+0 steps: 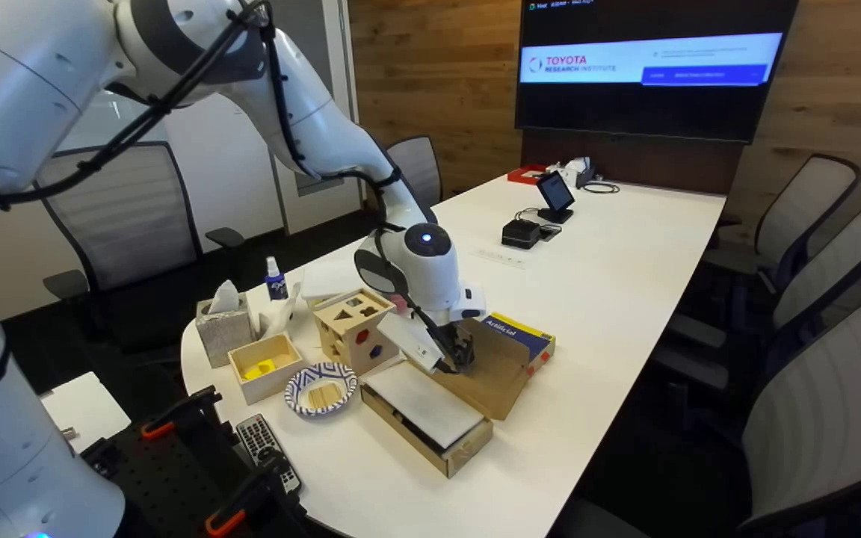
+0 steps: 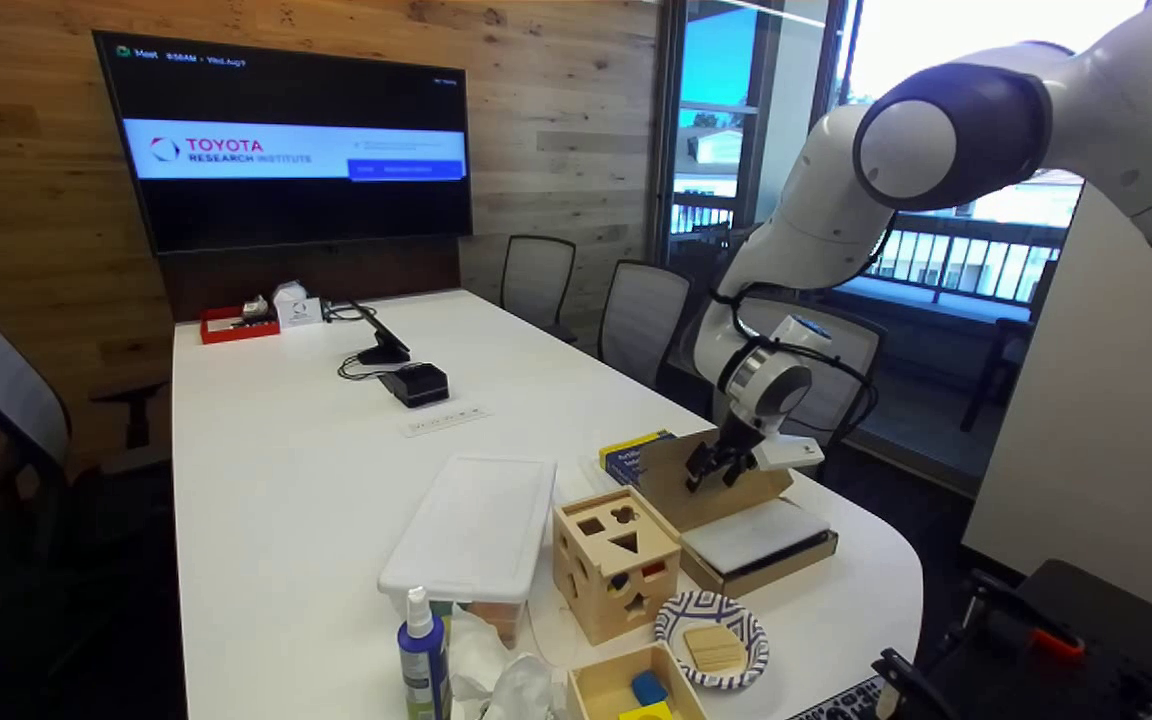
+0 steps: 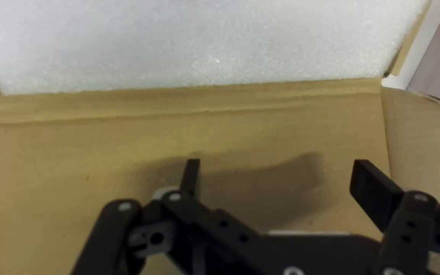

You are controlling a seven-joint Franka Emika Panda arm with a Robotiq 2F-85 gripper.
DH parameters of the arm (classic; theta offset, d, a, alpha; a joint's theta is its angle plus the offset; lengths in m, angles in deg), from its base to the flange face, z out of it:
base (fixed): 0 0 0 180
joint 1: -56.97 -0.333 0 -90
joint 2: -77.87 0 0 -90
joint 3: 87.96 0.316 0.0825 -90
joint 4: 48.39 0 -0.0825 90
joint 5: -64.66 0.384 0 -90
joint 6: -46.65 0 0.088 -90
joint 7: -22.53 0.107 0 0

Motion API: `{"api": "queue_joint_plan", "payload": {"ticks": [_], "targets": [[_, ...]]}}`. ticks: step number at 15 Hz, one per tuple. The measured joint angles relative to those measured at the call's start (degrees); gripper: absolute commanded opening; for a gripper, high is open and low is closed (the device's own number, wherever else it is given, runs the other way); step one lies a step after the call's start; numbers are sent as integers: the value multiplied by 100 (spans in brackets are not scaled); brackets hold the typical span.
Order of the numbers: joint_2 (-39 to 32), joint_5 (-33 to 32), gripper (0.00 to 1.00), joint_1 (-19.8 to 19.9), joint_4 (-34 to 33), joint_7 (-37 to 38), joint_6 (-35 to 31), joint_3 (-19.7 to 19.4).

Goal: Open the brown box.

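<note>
The flat tan cardboard box (image 1: 404, 431) lies on the white worktop (image 1: 587, 261), lid (image 3: 90, 152) tilted back; the black tool (image 3: 275, 168) hangs off the lid's inner face, empty jaws parted along the box's long axis.

On the white table (image 1: 602, 276) we see a wooden cube (image 2: 598, 568) between the brown box (image 1: 484, 385) and a lidded bin (image 2: 476, 520), with a patterned bowl (image 2: 750, 628), wooden tray (image 1: 273, 382), tissue box (image 1: 225, 336) and remote (image 1: 264, 447) nearby.

From here, the box (image 1: 489, 387) lies near the table's (image 1: 602, 299) front edge. The cube (image 1: 344, 340) stands left of it, the book (image 1: 522, 336) behind.
</note>
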Motion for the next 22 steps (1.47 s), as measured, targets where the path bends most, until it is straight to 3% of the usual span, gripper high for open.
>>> {"api": "queue_joint_plan", "payload": {"ticks": [7,11,14,16,18,22], "targets": [[1055,-958,100,-572,843,342,-3,-539],[1549,-2191,100,-791,1351,1178,-10,-700],[1997,-3666,100,-491,1718,2198,-82,-405],[2299,-4214,100,-386,1913,2582,-84,-354],[2622,-5075,100,115,2072,3235,-138,95],[2977,-5179,100,197,2242,3357,-128,72]]}}
